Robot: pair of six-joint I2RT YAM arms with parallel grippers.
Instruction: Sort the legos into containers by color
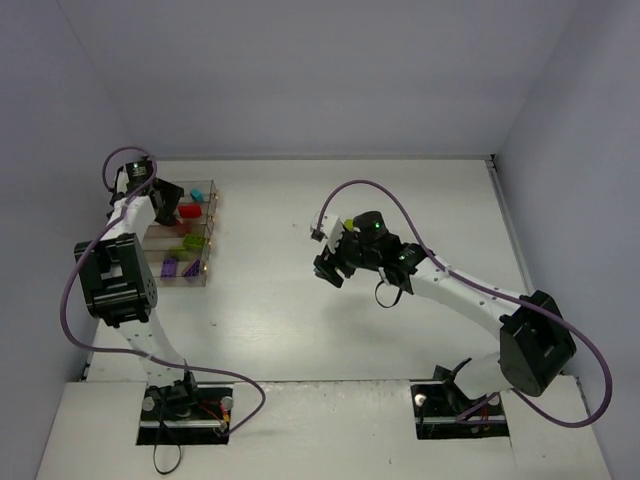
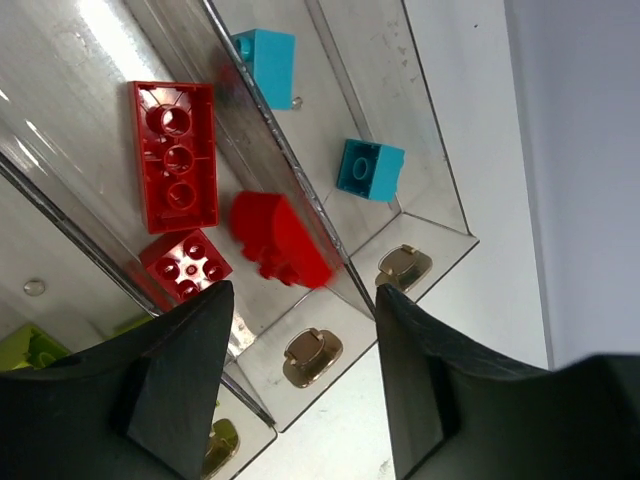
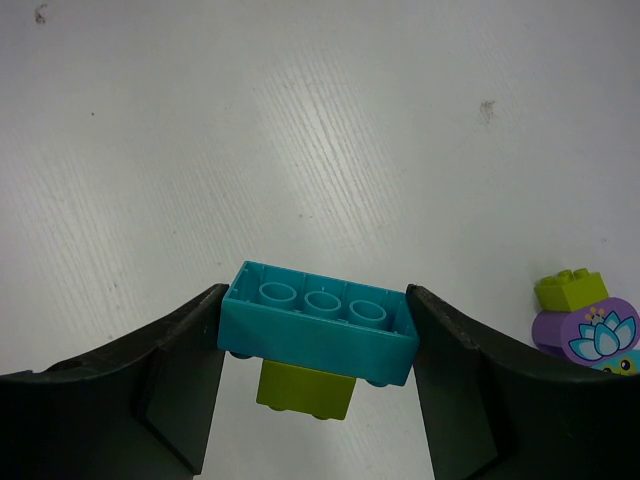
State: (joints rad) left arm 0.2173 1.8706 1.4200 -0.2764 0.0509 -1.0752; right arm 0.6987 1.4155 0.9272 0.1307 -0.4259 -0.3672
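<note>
My right gripper point(image 3: 317, 302) is shut on a cyan brick point(image 3: 318, 322) held by its ends above the bare table, underside up. A lime green brick point(image 3: 303, 388) is stuck to its far side. In the top view this gripper point(image 1: 331, 266) is at mid-table. A purple piece with a lime brick on it point(image 3: 585, 322) lies to its right. My left gripper point(image 2: 302, 300) is open and empty over the end of the clear containers point(image 2: 330, 370). One bin holds three red bricks point(image 2: 178, 155), the adjoining one two cyan bricks point(image 2: 370, 170).
In the top view the containers point(image 1: 207, 262) stand at the left, with cyan, red, lime point(image 1: 186, 243) and purple point(image 1: 170, 266) bricks in separate bins. The left gripper point(image 1: 165, 203) is over their upper end. A wall stands close on the left.
</note>
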